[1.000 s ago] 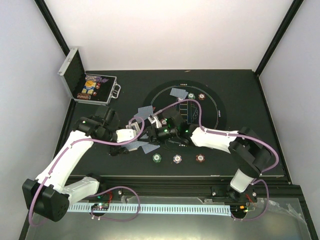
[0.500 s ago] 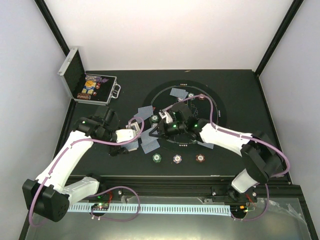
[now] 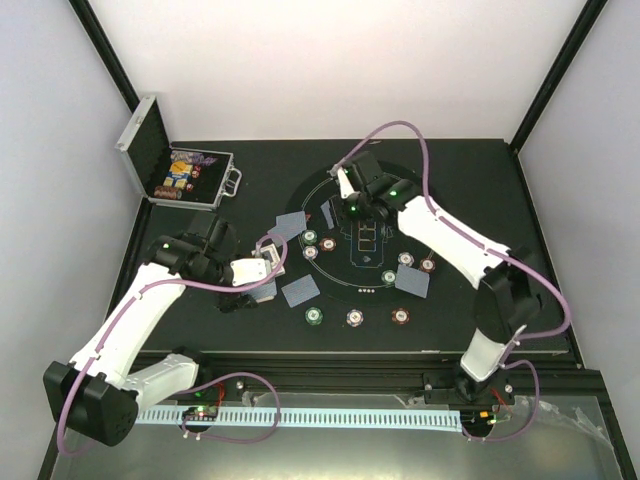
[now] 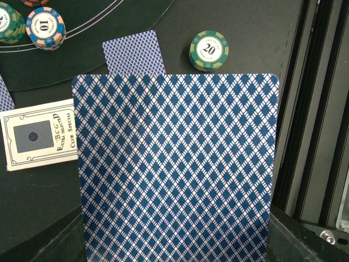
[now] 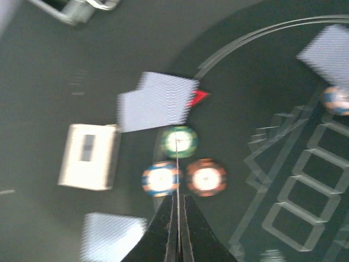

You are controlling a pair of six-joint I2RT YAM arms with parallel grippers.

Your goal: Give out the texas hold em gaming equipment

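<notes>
A deck of playing cards [image 4: 174, 169] with a blue diamond back fills the left wrist view. My left gripper [image 3: 265, 270] is shut on it and its jaws show at either side of it. Over the far left of the round mat [image 3: 440, 225], my right gripper [image 5: 178, 197] is shut on a card [image 3: 328, 213], seen edge-on as a thin line. Below it lie a green chip [image 5: 179, 141], a blue chip [image 5: 161, 179] and a red chip [image 5: 206, 177]. More cards lie face down [image 3: 300, 290] [image 3: 290, 225] [image 3: 411, 281]. Green [image 3: 316, 316], white [image 3: 355, 318] and red [image 3: 400, 316] chips line the near edge.
An open silver case [image 3: 185, 175] with chips stands at the back left. A white card box [image 4: 38, 136] lies on the table left of the held deck. The table's metal rail [image 4: 316, 136] runs along the near edge.
My right gripper has closed on a card beside the left gripper and swung away with it to the far left part of the mat. The left arm has stayed put.
</notes>
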